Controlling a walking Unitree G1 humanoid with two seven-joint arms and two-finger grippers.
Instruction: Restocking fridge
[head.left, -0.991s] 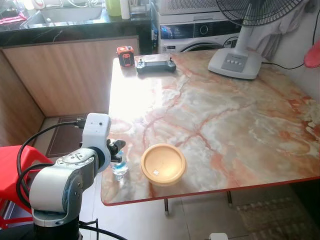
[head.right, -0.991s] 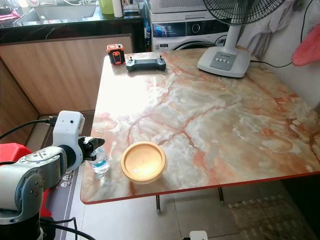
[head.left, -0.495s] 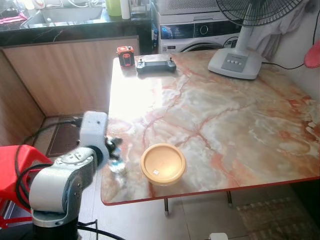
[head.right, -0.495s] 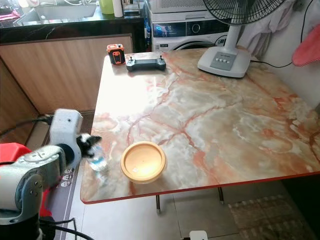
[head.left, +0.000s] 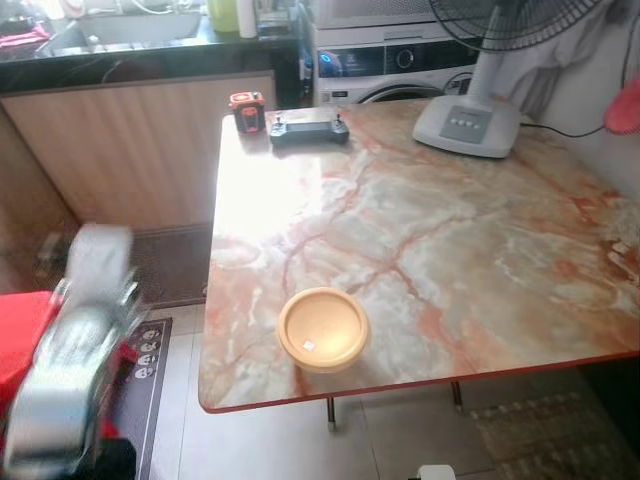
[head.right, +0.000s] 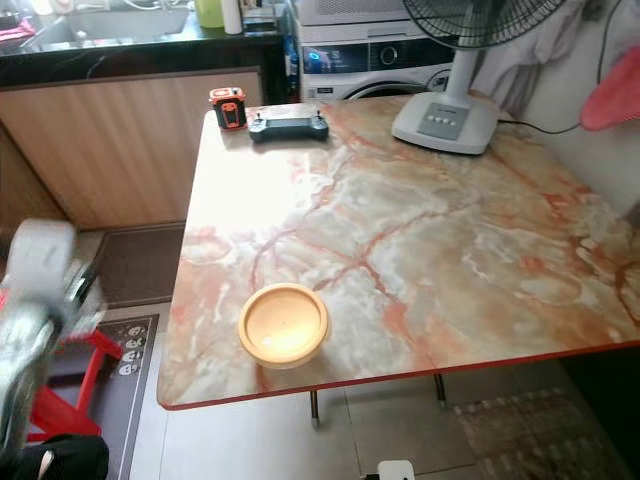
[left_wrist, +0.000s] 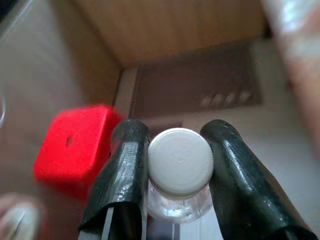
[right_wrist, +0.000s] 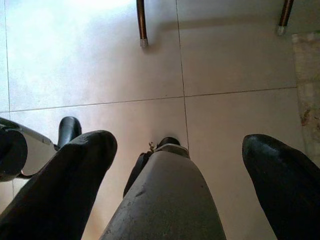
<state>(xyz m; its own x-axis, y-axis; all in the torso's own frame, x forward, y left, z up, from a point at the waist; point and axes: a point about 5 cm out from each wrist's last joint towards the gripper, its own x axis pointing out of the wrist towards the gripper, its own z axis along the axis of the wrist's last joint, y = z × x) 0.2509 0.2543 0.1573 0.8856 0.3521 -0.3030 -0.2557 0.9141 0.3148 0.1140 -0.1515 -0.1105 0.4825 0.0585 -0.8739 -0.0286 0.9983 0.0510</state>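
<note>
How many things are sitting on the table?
4: a bowl near the front edge, a controller and a small orange gadget at the far left corner, and a fan at the far right.

A small clear plastic bottle (left_wrist: 180, 172) with a white ribbed screw cap is seen cap-first, its transparent shoulder showing just below the cap. It sits pinched at the neck between the two black fingers (left_wrist: 122, 180) of the left gripper (left_wrist: 177, 170), which touch it on both sides, above the floor beside a red stool (left_wrist: 75, 145).
</note>
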